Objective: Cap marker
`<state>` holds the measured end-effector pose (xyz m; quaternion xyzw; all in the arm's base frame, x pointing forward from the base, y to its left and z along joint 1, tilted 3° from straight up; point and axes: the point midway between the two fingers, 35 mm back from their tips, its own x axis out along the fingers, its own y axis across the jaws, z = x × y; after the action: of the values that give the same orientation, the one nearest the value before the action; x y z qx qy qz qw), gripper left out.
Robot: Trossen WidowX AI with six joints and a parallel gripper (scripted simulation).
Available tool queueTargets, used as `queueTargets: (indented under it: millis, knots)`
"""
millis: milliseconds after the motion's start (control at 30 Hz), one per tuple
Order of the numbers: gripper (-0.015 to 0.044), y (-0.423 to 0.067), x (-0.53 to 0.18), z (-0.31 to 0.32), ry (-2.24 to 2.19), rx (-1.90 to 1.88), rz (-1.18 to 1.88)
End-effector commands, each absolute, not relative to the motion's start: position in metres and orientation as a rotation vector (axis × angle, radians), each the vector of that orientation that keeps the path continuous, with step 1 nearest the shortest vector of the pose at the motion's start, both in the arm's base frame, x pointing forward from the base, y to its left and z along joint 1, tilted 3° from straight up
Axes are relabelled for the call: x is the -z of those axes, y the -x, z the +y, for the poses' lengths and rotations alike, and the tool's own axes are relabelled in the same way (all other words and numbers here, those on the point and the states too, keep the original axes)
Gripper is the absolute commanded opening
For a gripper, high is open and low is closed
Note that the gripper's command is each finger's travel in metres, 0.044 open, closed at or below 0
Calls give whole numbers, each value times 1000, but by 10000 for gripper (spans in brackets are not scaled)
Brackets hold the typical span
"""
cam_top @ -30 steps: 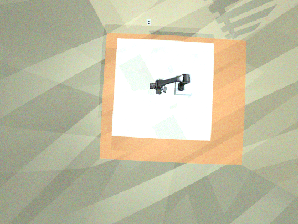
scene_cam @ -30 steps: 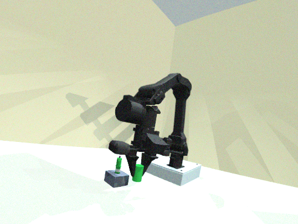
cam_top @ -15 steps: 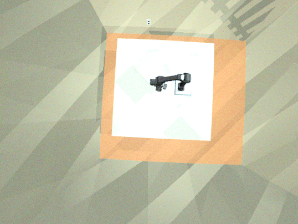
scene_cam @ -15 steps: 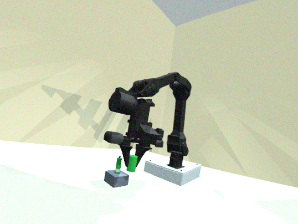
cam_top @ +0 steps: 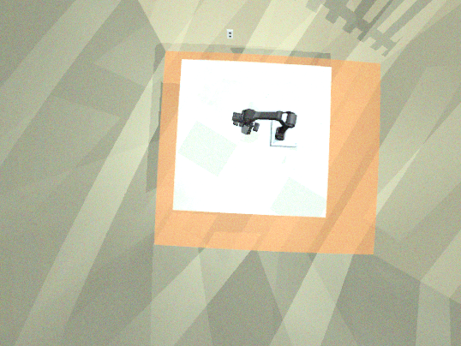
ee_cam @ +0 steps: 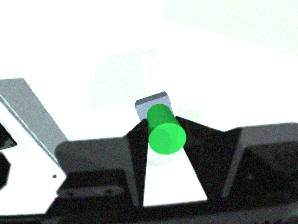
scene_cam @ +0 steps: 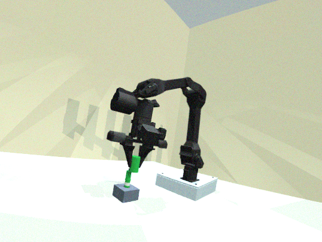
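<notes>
A black robot claw [scene_cam: 136,162] points downward, its two fingers clamped on a green cap [scene_cam: 135,164], held slightly tilted. Just below the claw and a little to one side, a green marker [scene_cam: 127,179] stands in a grey holder block [scene_cam: 125,193] on the white table [scene_cam: 60,209].

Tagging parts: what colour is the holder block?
Blue-grey holder block, clearest in the exterior view.
</notes>
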<state>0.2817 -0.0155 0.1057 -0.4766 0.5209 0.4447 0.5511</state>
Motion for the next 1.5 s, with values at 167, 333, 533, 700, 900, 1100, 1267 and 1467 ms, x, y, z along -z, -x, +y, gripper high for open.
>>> queueTargets:
  millis: [167,333,533,700,900,1100,1267,1467]
  knots:
    - [0,-279,-123,-39,1133,-1053,1222]
    - [0,-278,-127,-45,1134,-1054,1222]
    - [0,-278,-121,-45,1134,-1054,1222]
    - [0,-279,-117,-45,1134,-1054,1222]
    - [0,-280,-108,-45,1134,-1054,1222]
    - [0,-281,-98,-46,1134,-1054,1222]
    - [0,-282,-90,-46,1134,-1054,1222]
    - [0,-282,-80,-46,1134,-1054,1222]
